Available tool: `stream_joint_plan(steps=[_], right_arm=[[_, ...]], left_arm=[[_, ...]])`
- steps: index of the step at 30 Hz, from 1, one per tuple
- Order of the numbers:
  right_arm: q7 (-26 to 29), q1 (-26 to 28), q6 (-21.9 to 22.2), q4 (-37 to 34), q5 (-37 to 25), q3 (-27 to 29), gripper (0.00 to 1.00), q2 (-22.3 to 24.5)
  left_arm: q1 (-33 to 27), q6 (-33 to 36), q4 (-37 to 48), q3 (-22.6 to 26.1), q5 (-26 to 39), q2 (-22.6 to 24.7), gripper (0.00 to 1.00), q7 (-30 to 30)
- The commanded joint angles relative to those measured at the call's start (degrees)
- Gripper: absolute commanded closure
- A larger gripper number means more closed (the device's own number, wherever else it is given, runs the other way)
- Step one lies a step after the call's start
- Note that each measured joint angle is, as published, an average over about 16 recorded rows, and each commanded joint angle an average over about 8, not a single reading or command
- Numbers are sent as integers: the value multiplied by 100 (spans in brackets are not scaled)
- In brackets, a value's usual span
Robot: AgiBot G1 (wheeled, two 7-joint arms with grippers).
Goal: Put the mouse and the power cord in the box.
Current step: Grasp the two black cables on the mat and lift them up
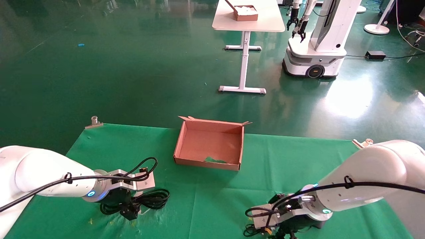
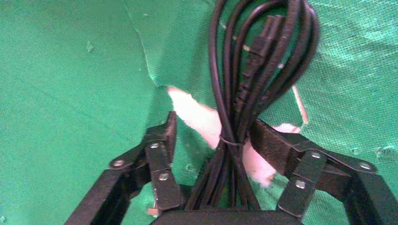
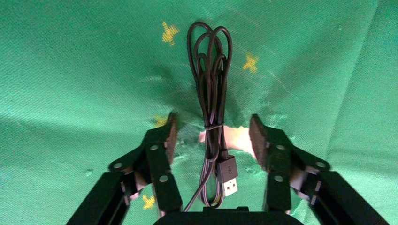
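The box (image 1: 208, 145) sits empty at the table's far edge; nothing is packed. My left gripper (image 2: 211, 140) straddles the power cord (image 2: 253, 70) near the left edge, jaws spread. My right gripper (image 3: 212, 136), likewise spread, straddles the mouse's cable (image 3: 211, 84) at the near edge.

On the table (image 1: 215, 199), the box (image 1: 209, 144) sits ahead of me at the middle. The power cord (image 1: 151, 200) lies near left under my left gripper (image 2: 213, 138); the mouse's cable (image 3: 212, 93) lies near right under my right gripper (image 3: 213, 133).
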Motion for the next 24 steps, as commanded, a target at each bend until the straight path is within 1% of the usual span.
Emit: stream_joint_plan(steps=[1, 24], right_arm=[[-1, -1, -4, 5, 4, 1, 100, 2], [-5, -4, -2, 15, 3, 3, 100, 9]], left_arm=[[0, 1, -1, 0, 2, 0, 100, 0], [-3, -10, -4, -2, 9, -2, 100, -3]])
